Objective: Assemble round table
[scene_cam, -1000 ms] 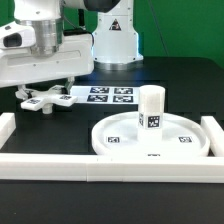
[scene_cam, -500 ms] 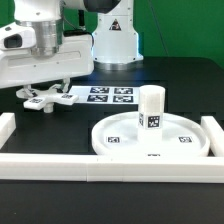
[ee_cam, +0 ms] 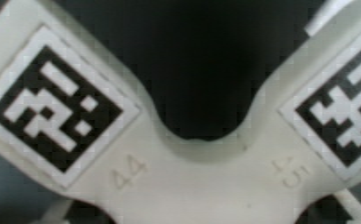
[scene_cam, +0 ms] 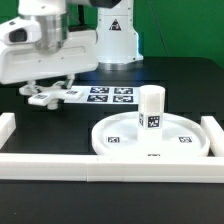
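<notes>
Robot hand point(scene_cam: 47, 88) lifts the cross-shaped piece point(scene_cam: 45, 97) off the desk point(scene_cam: 180, 85)

At upper left of the exterior view the hand appears clamped on the piece, beside the marker board point(scene_cam: 108, 96). At lower right the post point(scene_cam: 150, 108) stands on the round disc point(scene_cam: 130, 146), well apart. A shallow grip could let the piece tilt or slip, and a low carry could clip the post and topple it. Compared with a second ago, arm and piece sit slightly higher and further right.
</notes>
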{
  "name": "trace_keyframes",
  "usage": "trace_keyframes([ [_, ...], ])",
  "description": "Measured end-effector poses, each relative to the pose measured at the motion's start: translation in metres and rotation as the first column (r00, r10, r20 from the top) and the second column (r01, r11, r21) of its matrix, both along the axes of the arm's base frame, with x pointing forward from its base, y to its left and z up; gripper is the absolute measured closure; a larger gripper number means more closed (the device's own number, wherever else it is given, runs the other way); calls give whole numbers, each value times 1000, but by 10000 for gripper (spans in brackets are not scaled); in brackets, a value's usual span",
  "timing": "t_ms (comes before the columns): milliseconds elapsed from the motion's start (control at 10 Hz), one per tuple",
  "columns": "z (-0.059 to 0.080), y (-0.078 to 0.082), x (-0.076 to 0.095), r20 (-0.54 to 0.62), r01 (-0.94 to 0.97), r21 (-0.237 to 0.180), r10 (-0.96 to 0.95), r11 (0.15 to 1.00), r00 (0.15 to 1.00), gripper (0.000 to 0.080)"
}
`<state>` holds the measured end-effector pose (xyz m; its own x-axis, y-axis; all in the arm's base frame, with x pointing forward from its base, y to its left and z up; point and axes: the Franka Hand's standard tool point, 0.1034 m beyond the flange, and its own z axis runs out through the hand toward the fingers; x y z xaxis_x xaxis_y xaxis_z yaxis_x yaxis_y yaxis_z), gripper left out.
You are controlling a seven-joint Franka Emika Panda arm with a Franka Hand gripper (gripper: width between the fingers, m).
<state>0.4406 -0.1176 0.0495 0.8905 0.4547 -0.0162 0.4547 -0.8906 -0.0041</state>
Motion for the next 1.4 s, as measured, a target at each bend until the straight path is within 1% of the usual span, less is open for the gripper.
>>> trace_keyframes([
  [100,11,20,8,-12,28,9,-28,1000,1000,349],
  [200,26,40,21,-11,46,15,-46,999,999,348],
  [300,42,58,35,-24,71,22,-70,997,997,348],
  [400,59,77,53,-38,106,26,-105,994,994,348],
  [500,75,93,72,-39,127,26,-126,992,991,348],
  [700,96,118,97,-50,186,23,-185,982,981,348],
  [800,96,122,102,-45,182,24,-181,983,982,348],
  [900,94,120,99,-50,181,24,-180,983,982,348],
  [1200,94,123,99,-51,178,24,-176,984,983,348],
  [1300,98,132,101,-73,143,3,-143,990,987,348],
  [1400,99,148,115,-81,106,-1,-106,994,991,348],
])
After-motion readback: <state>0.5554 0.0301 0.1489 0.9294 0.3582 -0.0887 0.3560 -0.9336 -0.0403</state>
